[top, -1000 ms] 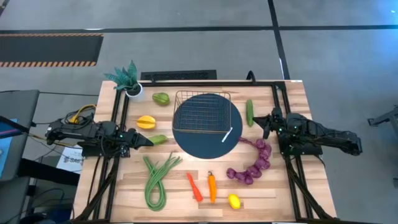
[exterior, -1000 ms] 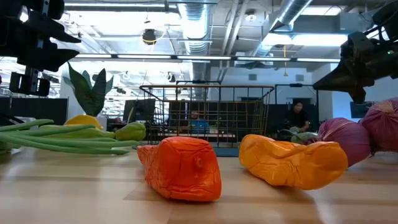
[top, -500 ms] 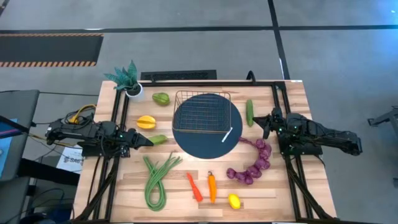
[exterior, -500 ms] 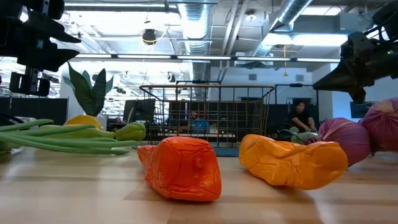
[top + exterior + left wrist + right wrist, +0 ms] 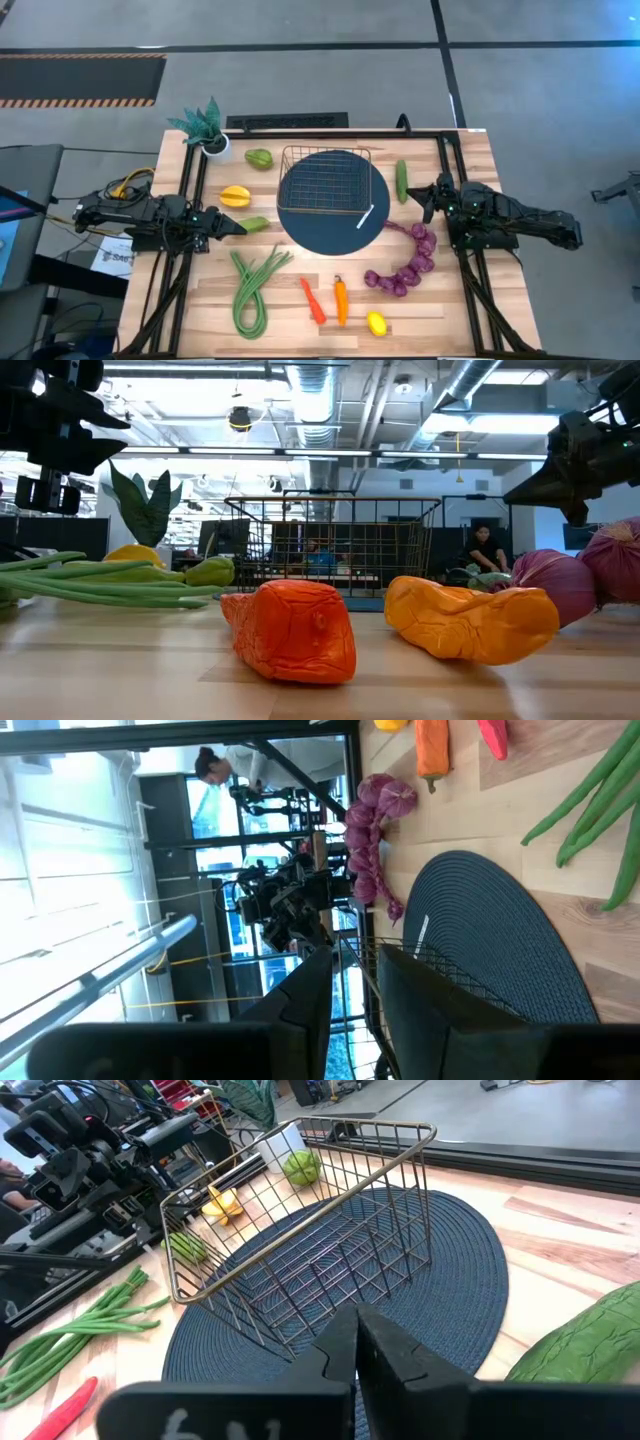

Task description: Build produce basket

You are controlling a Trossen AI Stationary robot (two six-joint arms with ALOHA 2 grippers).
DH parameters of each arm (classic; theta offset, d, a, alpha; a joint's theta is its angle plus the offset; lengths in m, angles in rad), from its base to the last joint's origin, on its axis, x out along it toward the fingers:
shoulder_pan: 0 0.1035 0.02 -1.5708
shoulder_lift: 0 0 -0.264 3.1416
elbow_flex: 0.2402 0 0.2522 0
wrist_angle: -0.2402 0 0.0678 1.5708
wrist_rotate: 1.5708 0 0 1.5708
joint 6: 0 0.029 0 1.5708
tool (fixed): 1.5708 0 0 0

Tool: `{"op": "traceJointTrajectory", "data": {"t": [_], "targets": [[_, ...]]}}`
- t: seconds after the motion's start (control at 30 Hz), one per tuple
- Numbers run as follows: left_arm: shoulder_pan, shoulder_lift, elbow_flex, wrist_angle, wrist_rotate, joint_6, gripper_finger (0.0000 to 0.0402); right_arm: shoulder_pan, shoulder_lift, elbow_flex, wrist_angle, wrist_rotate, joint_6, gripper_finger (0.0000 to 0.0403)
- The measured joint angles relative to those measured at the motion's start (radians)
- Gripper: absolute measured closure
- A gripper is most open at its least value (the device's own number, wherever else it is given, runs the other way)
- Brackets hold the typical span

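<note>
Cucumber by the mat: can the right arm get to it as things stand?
Probably yes. The cucumber lies on bare wood just beside the right gripper, with nothing between them. The basket and mat sit on its far side. The gripper is shut, so it must open first.

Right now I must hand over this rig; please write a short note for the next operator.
Left pincer: empty, beside a small green fruit.
Right pincer: shut, empty, beside the cucumber.
Basket: empty, on the blue mat.
Beans, red pepper, orange pepper, lemon, red onions, yellow fruit and green fruit lie on the table.
Done: nothing. Left: load everything.
</note>
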Motion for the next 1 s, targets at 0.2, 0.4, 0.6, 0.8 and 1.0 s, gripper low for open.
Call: {"op": "traceJointTrajectory", "data": {"t": [0.2,0.4,0.6,0.8,1.0], "targets": [[0.0,0.0,0.0,0.0,0.0,0.0,0.0326,0.0,0.0,0.0,0.0,0.0,0.0,0.0373],[-0.001,0.0,-0.002,0.014,-0.046,-0.007,0.0326,0.0,0.0,0.0,0.0,0.0,0.0,0.0374],[0.0,-0.001,-0.006,0.101,-0.119,-0.154,0.0326,0.0,0.0,0.0,0.0,0.0,0.0,0.0374],[0.0,0.0,-0.005,0.131,-0.095,-0.195,0.0326,0.0,0.0,0.0,0.0,0.0,0.0,0.0374],[0.0,0.0,-0.003,0.263,-0.093,-0.247,0.0326,0.0,0.0,-0.001,0.008,0.0,0.007,0.0374]]}}
